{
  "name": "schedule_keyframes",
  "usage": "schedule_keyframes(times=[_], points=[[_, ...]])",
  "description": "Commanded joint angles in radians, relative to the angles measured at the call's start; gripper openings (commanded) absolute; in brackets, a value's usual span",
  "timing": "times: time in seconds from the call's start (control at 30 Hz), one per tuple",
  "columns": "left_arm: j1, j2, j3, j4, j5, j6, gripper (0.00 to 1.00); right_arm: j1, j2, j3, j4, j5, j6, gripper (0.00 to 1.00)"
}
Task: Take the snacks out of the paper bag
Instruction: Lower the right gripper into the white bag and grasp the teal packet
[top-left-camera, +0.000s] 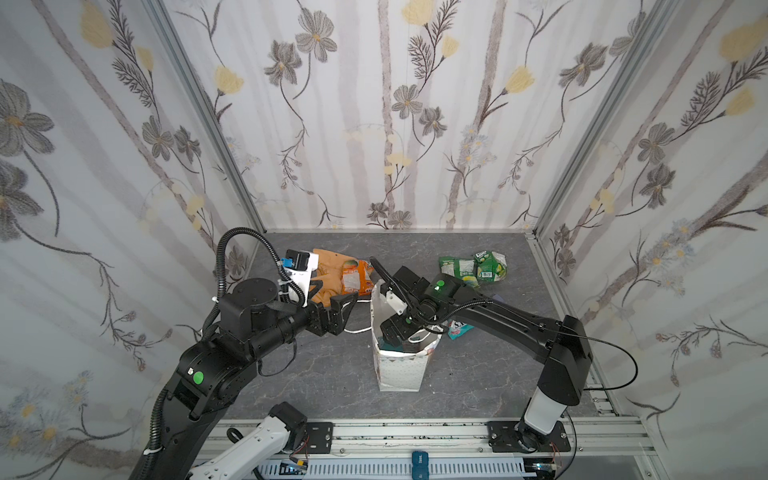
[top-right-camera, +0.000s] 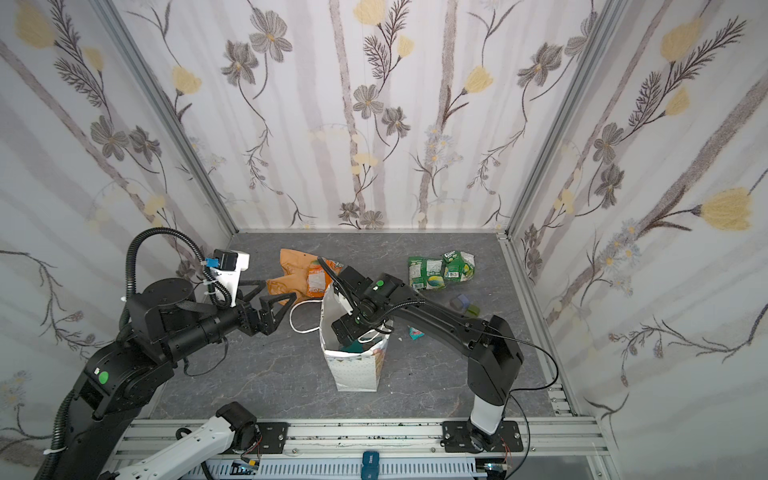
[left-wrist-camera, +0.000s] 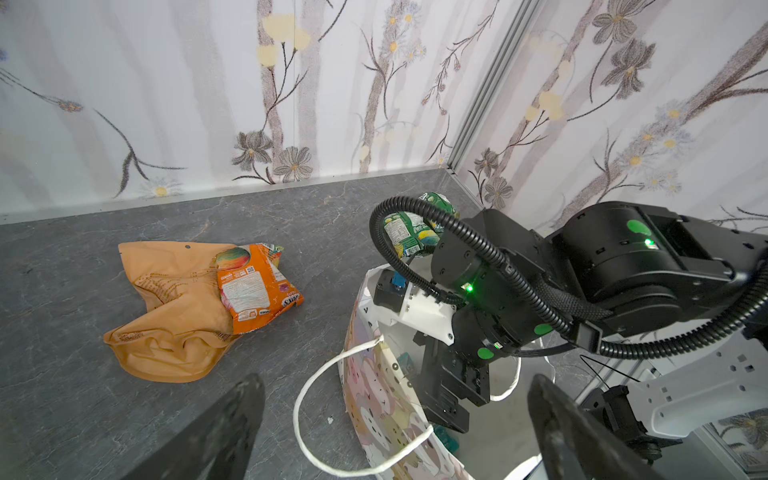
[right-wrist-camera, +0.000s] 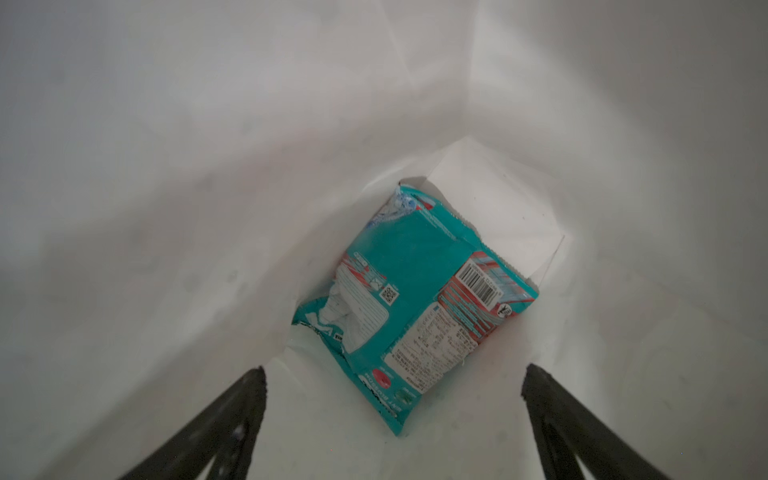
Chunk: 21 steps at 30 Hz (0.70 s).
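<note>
Five snacks lie out on the grey, marble-veined desk. The tan pouch has the orange-white packet resting on its edge, toward the back on my left side. The two green packets sit touching each other at the back on my right. A teal packet peeks out from under my right arm, just beside the paper bag.

The sixth snack, the other teal packet, lies flat on the bag's floor, printed back up and skewed toward one corner. That is why my right jaws are plunged through the mouth of the bag: they are spread wide above the packet, one on each side, touching nothing yet. I would guess a flat, crinkly packet needs a pinch on a raised edge, and the white walls crowd close.

My left jaws are wide apart too, gripping nothing, near the bag's rim, ready to steady it as I judge it. Whether a finger brushes the paper I cannot quite tell. The bag stands upright, its mouth pushed out of shape around my wrist.

Pale wallpaper with grey and yellow flowers closes in the desk on three sides. Two small cubes lie on my right.
</note>
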Motion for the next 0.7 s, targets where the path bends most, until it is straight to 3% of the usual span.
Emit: schedule_keyframes(times=[0.0,0.27,0.67], points=[[0.001,0.016,0.018,-0.020,0.013,-0.012,1.00,0.015,-0.023,-0.038,0.069,0.039,-0.010,0.97],[0.001,0.025,-0.002,0.014,0.014,-0.028,1.00,0.046,-0.014,-0.080,0.139,0.101,0.025,0.98],[0.001,0.009,0.003,-0.051,-0.039,0.065,1.00,0.063,0.098,-0.130,0.158,0.057,0.028,1.00]])
